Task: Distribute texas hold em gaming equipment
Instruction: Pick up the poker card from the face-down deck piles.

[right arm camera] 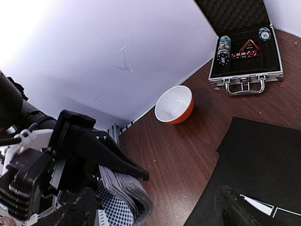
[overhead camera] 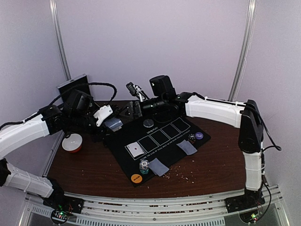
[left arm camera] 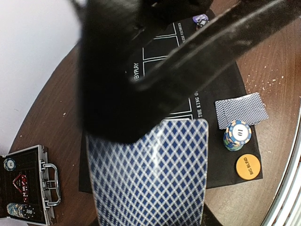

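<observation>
Over the left edge of the black felt mat (overhead camera: 167, 154) with white-outlined card boxes, my left gripper (overhead camera: 112, 123) is clamped on a thick deck of playing cards (left arm camera: 150, 179). The cards have blue-and-white diamond backs and bowed grey edges. On the mat, a white face-up card (overhead camera: 135, 150) lies in the leftmost box. Along the mat's near edge sit an orange round disc (overhead camera: 136, 178), a multicoloured chip stack (overhead camera: 144, 166) just beside a face-down card (overhead camera: 158, 166), then another face-down card (overhead camera: 186, 147), a second chip stack (overhead camera: 192, 137) and a purple disc (overhead camera: 199, 135). My right gripper (overhead camera: 136, 102) hovers at the mat's far edge, fingers apart.
</observation>
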Available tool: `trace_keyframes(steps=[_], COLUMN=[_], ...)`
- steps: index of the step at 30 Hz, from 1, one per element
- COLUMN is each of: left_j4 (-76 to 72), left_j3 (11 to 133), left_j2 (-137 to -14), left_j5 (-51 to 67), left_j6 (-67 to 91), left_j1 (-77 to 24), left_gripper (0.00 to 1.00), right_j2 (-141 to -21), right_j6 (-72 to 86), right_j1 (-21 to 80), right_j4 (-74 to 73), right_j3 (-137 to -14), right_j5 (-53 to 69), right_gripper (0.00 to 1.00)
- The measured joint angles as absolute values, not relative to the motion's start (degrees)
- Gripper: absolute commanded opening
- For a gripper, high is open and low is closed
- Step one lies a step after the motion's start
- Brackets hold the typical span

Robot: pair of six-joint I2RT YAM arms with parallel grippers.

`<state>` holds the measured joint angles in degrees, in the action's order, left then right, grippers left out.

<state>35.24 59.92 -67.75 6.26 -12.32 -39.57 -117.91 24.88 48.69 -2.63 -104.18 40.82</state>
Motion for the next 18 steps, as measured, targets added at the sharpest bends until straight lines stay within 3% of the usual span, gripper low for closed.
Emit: trace_keyframes(steps=[13,18], left_j4=[37.63,38.17], left_j3=[60.53,60.53], left_j2=[-68.03,-68.42], left_j5=[5.87,5.34], left_j6=[-12.58,-12.58], left_j1=[-40.10,-40.14], left_gripper=[0.35,0.35], right_j2=[-123.24,-123.24], right_j6=[23.05,20.88], right_j1=[50.39,50.46], right_j4=[-5.85,-7.86], right_j3=[-110.43,-110.48], right_j5=[42.54,41.78], right_gripper=[0.71,0.75])
